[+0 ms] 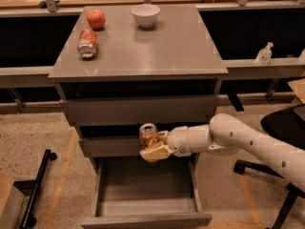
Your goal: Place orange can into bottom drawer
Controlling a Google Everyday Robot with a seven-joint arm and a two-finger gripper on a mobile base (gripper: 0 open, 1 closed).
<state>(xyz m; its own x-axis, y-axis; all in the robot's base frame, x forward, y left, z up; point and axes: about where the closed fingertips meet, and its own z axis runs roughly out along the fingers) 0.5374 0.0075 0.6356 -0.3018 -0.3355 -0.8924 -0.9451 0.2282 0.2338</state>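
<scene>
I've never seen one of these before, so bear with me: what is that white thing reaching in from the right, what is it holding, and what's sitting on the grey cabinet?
The white thing is a robot arm. There is only one picture, taken from above and looking down at the front of a grey cabinet. At the arm's tip is a two-finger claw. It is closed around the orange can, which it holds upright in front of the middle drawer. Below the can, the bottom drawer is pulled open. On top of the cabinet are a red apple, a white bowl and a reddish can lying on its side.
</scene>
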